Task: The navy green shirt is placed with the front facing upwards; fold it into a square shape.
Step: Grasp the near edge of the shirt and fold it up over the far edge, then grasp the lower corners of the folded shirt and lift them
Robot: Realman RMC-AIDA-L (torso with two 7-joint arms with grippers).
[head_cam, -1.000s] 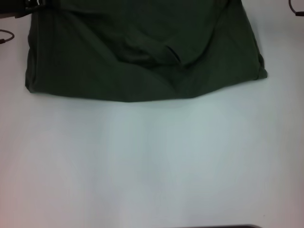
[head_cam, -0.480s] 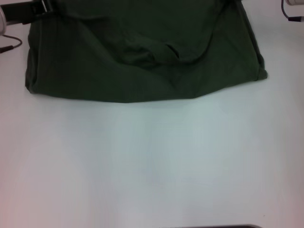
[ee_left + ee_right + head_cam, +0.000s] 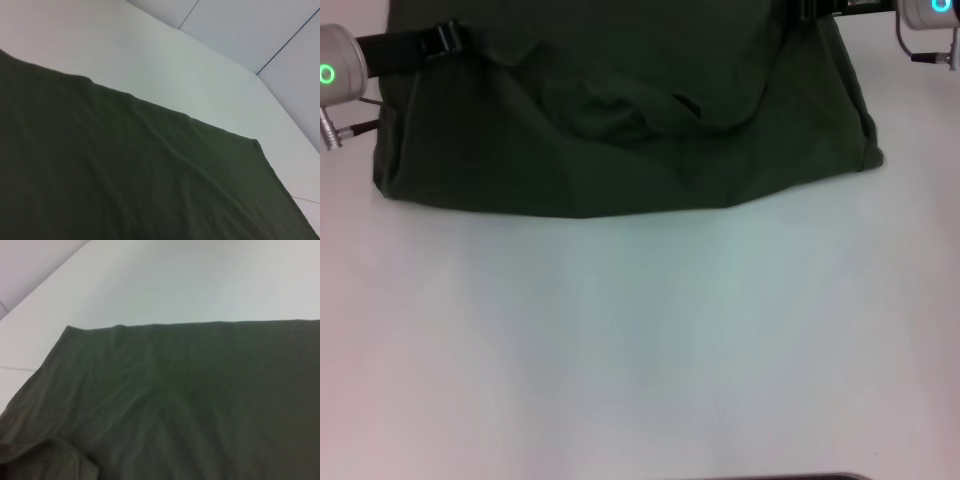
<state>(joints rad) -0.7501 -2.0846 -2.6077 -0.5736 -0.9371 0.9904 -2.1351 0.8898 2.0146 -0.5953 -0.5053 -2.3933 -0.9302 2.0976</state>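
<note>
Two claws sit at the far corners of the navy green shirt (image 3: pixel 620 120), which lies on the white desk (image 3: pixel 640 340): left claw (image 3: pixel 448 38) and right claw (image 3: pixel 802 10), each pinching shirt fabric.

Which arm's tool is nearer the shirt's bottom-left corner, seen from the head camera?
Left. The left tool sits at the navy green shirt directly above that corner; the right tool is at the opposite top edge.
</note>
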